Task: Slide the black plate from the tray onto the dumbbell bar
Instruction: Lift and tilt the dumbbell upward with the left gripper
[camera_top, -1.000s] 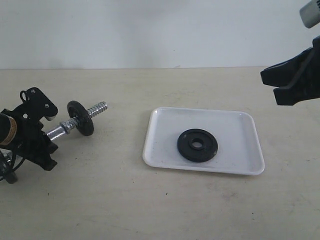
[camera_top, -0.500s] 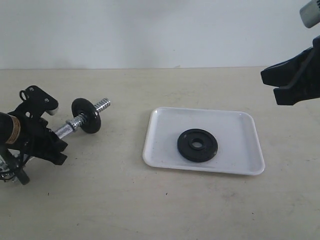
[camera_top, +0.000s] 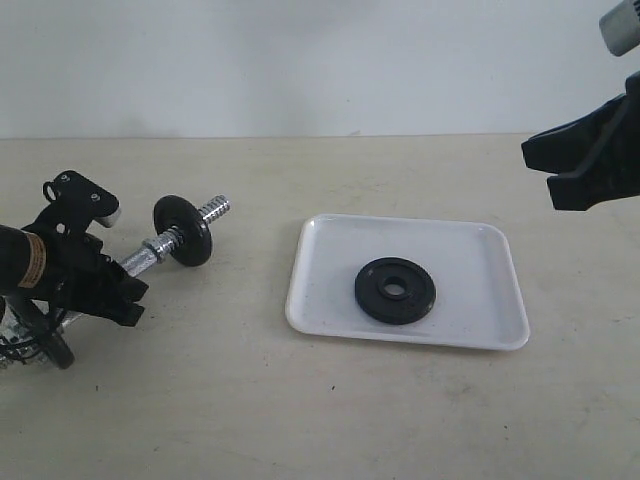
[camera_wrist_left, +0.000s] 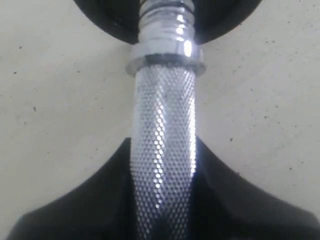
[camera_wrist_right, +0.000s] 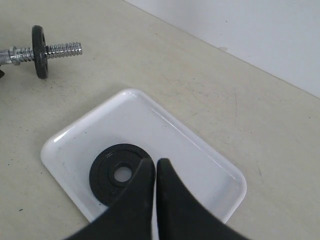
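Note:
The black plate (camera_top: 395, 290) (camera_wrist_right: 118, 173) lies flat in the white tray (camera_top: 470, 250) (camera_wrist_right: 210, 165), hole upward. At the left, my left gripper (camera_top: 105, 275) (camera_wrist_left: 162, 165) is shut on the dumbbell bar (camera_top: 150, 250) (camera_wrist_left: 162, 125), clamping its knurled chrome middle. The bar is lifted and tilted, its threaded end pointing up and right past a mounted black disc (camera_top: 183, 231) (camera_wrist_right: 40, 51). My right gripper (camera_top: 535, 165) (camera_wrist_right: 155, 163) hangs high at the right, above the tray, shut with nothing in it.
The beige table (camera_top: 300, 400) runs back to a white wall (camera_top: 300, 60). A chrome collar (camera_wrist_left: 165, 57) sits on the bar just before the mounted disc. Cables (camera_top: 30, 345) hang under the left arm.
My left gripper has moved right and lifted the bar, whose disc and threaded end now stand higher and nearer the tray. The right gripper and the plate have not moved.

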